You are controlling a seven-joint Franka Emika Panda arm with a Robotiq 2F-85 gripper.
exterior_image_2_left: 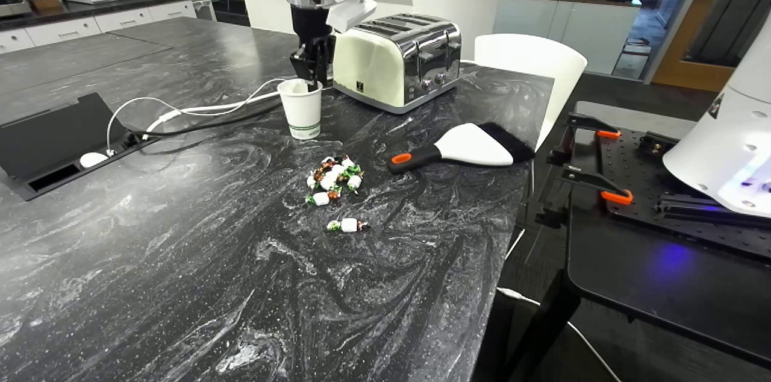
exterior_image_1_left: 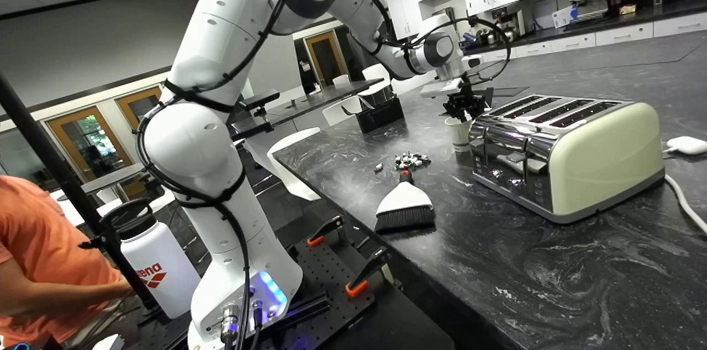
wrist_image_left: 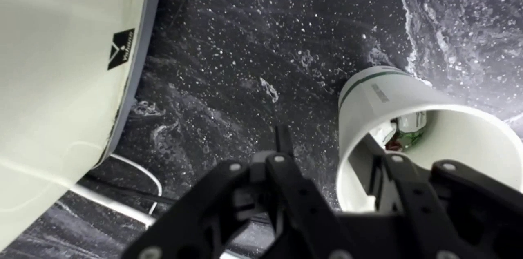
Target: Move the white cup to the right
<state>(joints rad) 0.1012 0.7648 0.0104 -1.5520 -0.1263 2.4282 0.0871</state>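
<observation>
Claw (wrist_image_left: 327, 144) spread, astride one wall of the white cup (exterior_image_2_left: 301, 111), upright, mouth up, long axis vertical

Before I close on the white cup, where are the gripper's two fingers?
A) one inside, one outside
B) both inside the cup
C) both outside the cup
A: in the wrist view the open gripper straddles the wall of the white cup, one finger inside its mouth, the other outside with dark countertop showing between it and the cup.
</observation>
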